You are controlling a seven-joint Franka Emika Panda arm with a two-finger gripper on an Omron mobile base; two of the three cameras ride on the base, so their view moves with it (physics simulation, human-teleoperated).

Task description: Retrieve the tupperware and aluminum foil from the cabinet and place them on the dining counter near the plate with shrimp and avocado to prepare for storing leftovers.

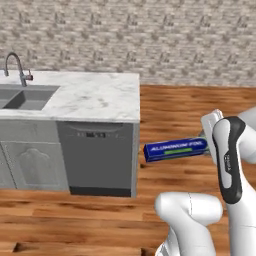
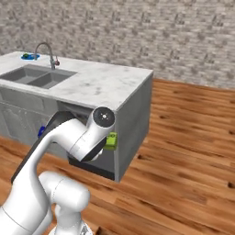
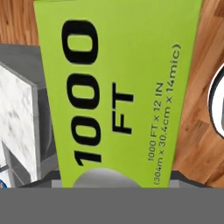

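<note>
My pincer's fingertips are hidden wherever I look: my own white arm point(image 1: 231, 160) covers them from the left base camera, and from the hand camera the foil box point(image 3: 118, 92) blocks them. I judge that my pincer is clamped on the foil box, since the box hangs in mid-air at the end of my arm, level and off the floor.

From the left base camera the foil box point(image 1: 176, 149) shows its dark blue side with white lettering and a green stripe. It sticks out sideways from my arm toward the island point(image 1: 100, 100), just short of its near corner and below the level of its marble top. Its far end is cut off behind my arm.

From the right base camera my arm point(image 2: 78, 137) hides most of the box; a small green end point(image 2: 110, 141) peeks out against the island's grey side point(image 2: 133, 124).

The hand camera sits right against the box's bright green face, printed with large black lettering, with wooden floor point(image 3: 205, 87) beyond.

The right base camera shows the blue plate point(image 2: 30, 57), small and hard to make out, at the far end of the island beyond the sink point(image 2: 39, 77) and faucet point(image 2: 46, 53).
</note>
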